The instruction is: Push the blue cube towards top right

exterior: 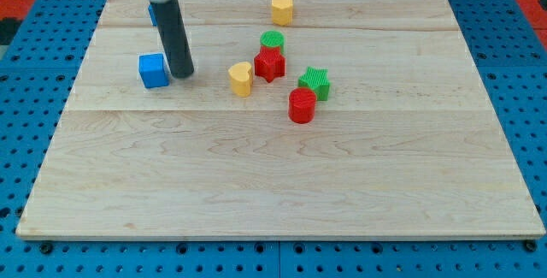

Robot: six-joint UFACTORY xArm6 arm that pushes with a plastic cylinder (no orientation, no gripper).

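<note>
The blue cube [154, 70] lies on the wooden board [282, 175] at the view's upper left. My tip [183, 75] rests on the board just right of the blue cube, close to its right side; I cannot tell whether it touches. The dark rod rises from there to the view's top. A second blue block [152, 13] shows partly behind the rod near the board's top edge; its shape is hidden.
A yellow heart-like block [241, 79] lies right of my tip. A red star block [269, 64] touches a green round block [273, 41] above it. A green star block [315, 82] sits beside a red cylinder [302, 105]. A yellow hexagonal block [282, 8] lies near the top edge.
</note>
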